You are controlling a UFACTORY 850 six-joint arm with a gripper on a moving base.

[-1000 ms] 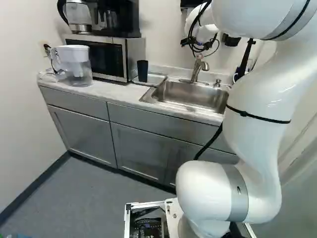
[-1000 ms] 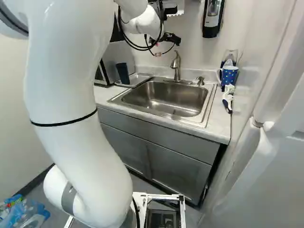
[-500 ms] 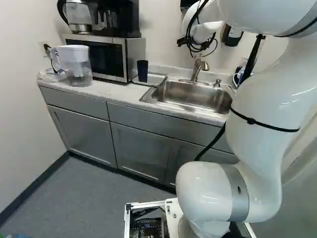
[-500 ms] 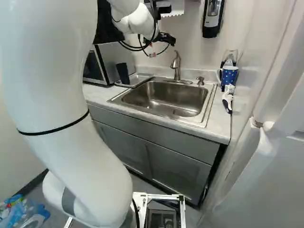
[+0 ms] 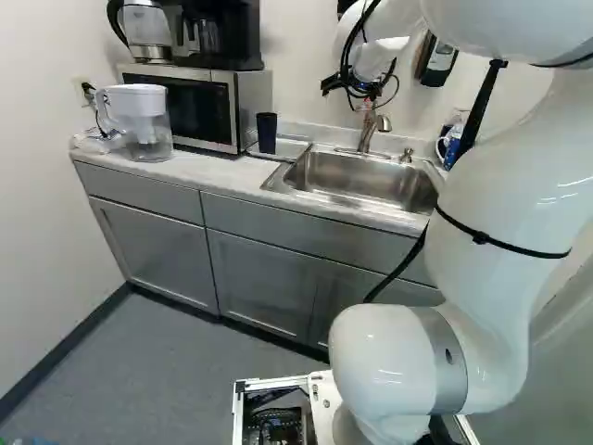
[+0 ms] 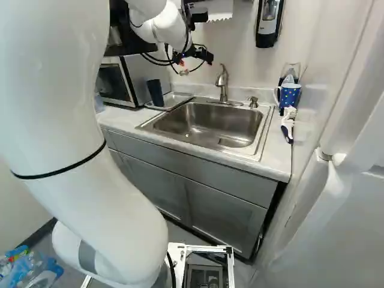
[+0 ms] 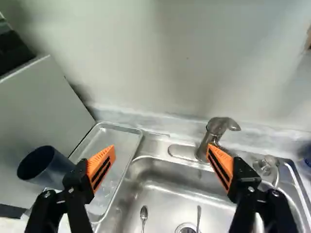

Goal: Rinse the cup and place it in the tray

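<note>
- A filter pitcher (image 5: 141, 119) stands at the far left of the counter, beside the stainless microwave (image 5: 176, 107).
- A dark blue tumbler (image 5: 267, 133), which I take for the task's cup, stands upright against the microwave's right side, by the left edge of the metal tray (image 7: 121, 140); whether its base is in the tray, I cannot tell. It looks light, stiff and smooth-walled, probably plastic, and would turn slippery when wet. I would grip it around the middle of the wall, gently, clear of the rim.
- My black gripper (image 7: 161, 149) hangs above the sink's left part, released, its orange pads wide apart with nothing between them. The next move, in my judgement, is left and down to the tumbler.
- The steel sink (image 6: 204, 123) waits right of the tray, a spoon (image 7: 144, 213) lying inside and the faucet (image 7: 214, 131) at its far edge.
- A dotted blue mug (image 6: 290, 95) stands at the far right, its handle toward the sink; if it were the intended cup, it would likely be heavier and more fragile.
</note>
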